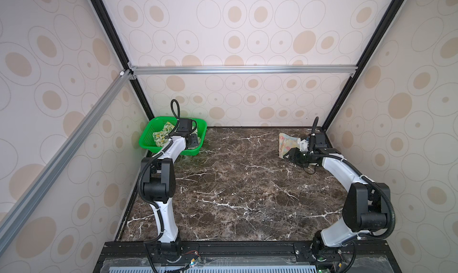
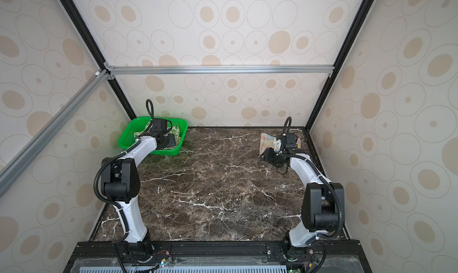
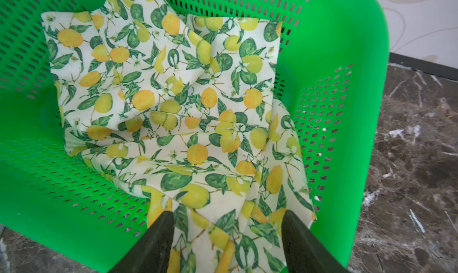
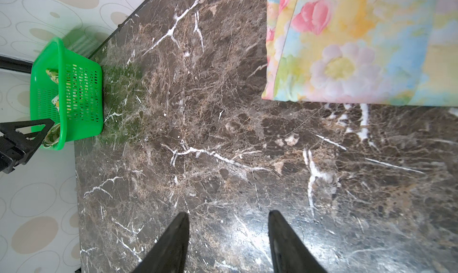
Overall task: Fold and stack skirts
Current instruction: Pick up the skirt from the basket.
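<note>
Lemon-print skirt [image 3: 173,98], judged light and limp, is crumpled in the basket [image 3: 347,110] and straddled by the parted left gripper [image 3: 226,212]; a raised fold is best pinched. The right gripper [image 4: 228,212] is parted, empty.

Looks past the spread right gripper [image 4: 228,212] onto dark brown, white-veined marble surface [image 4: 223,147]. Finds a folded pastel blue-yellow, pink-flowered cloth skirt [image 4: 359,48], well apart from a green perforated plastic basket [image 4: 81,98].
</note>
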{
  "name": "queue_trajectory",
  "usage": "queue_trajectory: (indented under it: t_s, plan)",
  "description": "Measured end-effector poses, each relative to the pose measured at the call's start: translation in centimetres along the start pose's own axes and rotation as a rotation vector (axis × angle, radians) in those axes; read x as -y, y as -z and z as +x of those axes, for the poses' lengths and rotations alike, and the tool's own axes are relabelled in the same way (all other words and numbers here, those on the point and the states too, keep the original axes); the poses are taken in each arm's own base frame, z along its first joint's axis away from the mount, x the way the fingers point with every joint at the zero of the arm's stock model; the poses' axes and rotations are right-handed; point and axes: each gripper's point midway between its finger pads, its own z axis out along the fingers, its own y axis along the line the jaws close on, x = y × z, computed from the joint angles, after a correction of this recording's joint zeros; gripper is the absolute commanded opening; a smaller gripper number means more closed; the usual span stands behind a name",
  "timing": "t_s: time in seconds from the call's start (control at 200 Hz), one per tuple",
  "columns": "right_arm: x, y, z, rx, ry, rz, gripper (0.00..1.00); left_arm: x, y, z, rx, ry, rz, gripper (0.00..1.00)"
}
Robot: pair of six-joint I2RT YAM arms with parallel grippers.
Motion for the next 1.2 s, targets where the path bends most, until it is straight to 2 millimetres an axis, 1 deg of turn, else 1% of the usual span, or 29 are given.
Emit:
queue_trajectory:
  t_s: [0.135,0.335,0.455,0.515,0.61,0.82,0.85,0.935,1.01,1.095,1.155,1.2]
  plan:
    - [-0.2,0.0,0.0,-0.001,-0.006,-0.01,0.54,-0.8,0.0,0.1,-0.001,-0.029,-0.047,0.61]
    - [-0.4,-0.1,-0.1,0.0,-0.015,-0.023,0.54,-1.2,0.0,0.3,-0.002,-0.05,-0.065,0.6]
    - [-0.5,-0.1,-0.2,0.003,-0.018,-0.026,0.54,-1.4,-0.1,1.8,-0.027,-0.062,-0.065,0.59]
    - [-0.5,-0.1,-0.2,0.005,-0.018,-0.027,0.54,-1.5,-0.1,1.9,-0.023,-0.066,-0.064,0.58]
    - [-0.6,-0.1,-0.3,0.008,-0.02,-0.032,0.54,-1.5,-0.2,1.9,-0.019,-0.071,-0.065,0.46]
    - [-0.7,-0.1,-0.4,0.011,-0.025,-0.034,0.54,-1.5,-0.3,2.0,-0.013,-0.078,-0.066,0.05]
    - [-0.7,-0.1,-0.4,0.011,-0.025,-0.034,0.54,-1.5,-0.3,1.9,-0.013,-0.077,-0.067,0.0]
    - [-0.6,-0.1,-0.4,0.012,-0.024,-0.033,0.53,-1.5,-0.3,1.8,-0.009,-0.074,-0.065,0.0]
    - [-0.6,0.0,-0.4,0.014,-0.024,-0.031,0.53,-1.4,0.0,1.2,0.003,-0.07,-0.062,0.0]
    - [-0.8,0.2,-0.5,0.021,-0.021,-0.031,0.54,-1.0,1.0,-0.7,0.043,-0.06,-0.049,0.0]
    - [-0.9,0.6,-0.6,0.029,-0.017,-0.032,0.53,-0.7,2.4,-2.8,0.095,-0.046,-0.03,0.0]
    - [-1.1,1.0,-0.7,0.039,-0.013,-0.034,0.54,-0.6,4.1,-4.4,0.142,-0.034,-0.011,0.0]
